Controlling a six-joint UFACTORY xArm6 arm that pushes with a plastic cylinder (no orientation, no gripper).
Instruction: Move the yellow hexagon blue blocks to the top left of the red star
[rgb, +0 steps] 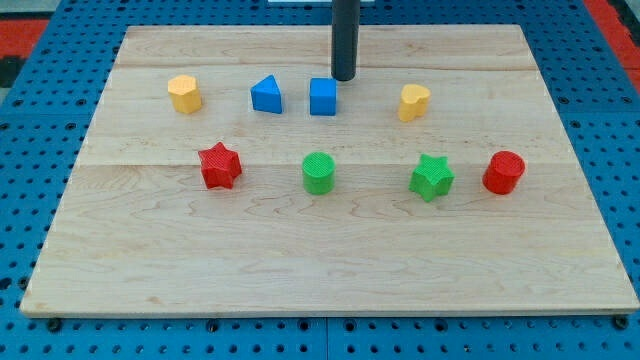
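Blue cube (322, 97) is sitting just left of my tip (344, 78); fingerless, gripping nothing, I'm judging a leftward push comes next.

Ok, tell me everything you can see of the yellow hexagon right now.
The yellow hexagon is a small, matte, plastic-looking six-sided block standing flat on the wooden board, near the view's top left. Nothing touches it. It sits up and left of the red star, left of the blue triangle. My tip is far to its right.

no readable text, no labels, no brands, no numbers, no signs
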